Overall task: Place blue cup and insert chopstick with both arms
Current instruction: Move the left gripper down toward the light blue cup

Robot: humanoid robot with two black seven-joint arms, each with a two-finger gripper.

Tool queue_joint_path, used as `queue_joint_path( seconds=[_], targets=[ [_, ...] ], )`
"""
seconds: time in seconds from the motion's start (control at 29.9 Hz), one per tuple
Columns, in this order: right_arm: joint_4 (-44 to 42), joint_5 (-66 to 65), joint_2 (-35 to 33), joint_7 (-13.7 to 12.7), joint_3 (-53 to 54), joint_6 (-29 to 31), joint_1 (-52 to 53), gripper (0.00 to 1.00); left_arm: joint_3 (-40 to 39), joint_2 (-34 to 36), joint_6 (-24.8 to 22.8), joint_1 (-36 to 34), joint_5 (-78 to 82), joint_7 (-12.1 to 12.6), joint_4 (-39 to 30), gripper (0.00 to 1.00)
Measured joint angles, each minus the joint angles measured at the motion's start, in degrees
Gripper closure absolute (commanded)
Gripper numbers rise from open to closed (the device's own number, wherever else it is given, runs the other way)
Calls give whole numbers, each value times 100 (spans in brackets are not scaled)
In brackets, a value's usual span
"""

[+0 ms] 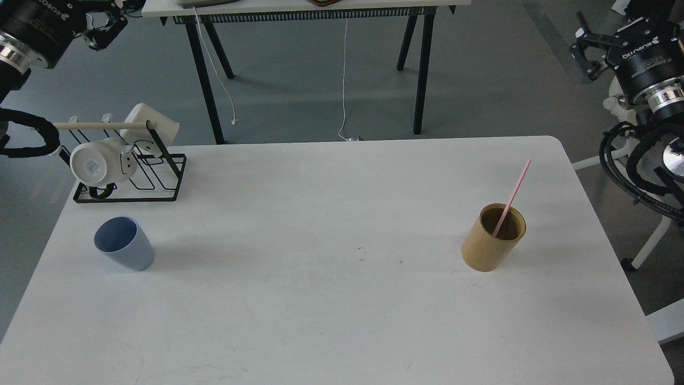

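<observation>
A blue cup (pixel 125 243) stands upright on the white tabletop (pixel 331 299), just in front of the black wire mug rack (pixel 131 176) at the far left corner. Well to the right of that rack, near the opposite edge, a single pink chopstick (pixel 512 197) leans in a tan wooden holder (pixel 494 237), its upper half sticking out above the rim and tilting away to the right.

I have both arms raised clear of the tabletop. My left pincer (pixel 104 24) hangs high above the rack with its fingers fully spread and nothing between them. My right pincer (pixel 590 51) hovers off the tabletop's far right corner, fingers apart and empty too.

The cup looks like thin matte plastic: light, fairly stiff, unlikely to break but easy to tip or push along the smooth surface. I judge that a hold across its wall, a little below the rim where it is widest, suits the left pincer best.

The chopstick looks slim, rigid and very light, and probably slippery. I would pinch it on the exposed stretch above the holder's rim, squarely across its width, and lift along its lean so the holder is not dragged over.
</observation>
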Motion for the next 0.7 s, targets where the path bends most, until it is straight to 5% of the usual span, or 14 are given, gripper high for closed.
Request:
queue_joint_path(
  seconds=[0.2, 0.53, 0.7],
  targets=[
    [5, 0, -78, 0, 3, 0, -97, 1, 155, 1066, -2, 124, 2259, -19, -899, 7],
    [-13, -9, -84, 0, -15, 0, -187, 1, 386, 1841, 0, 206, 6053, -23, -1977, 13],
    [-63, -12, -84, -1, -6, 0, -240, 1, 683, 2367, 0, 300, 7120, -38, -2376, 26]
  ],
)
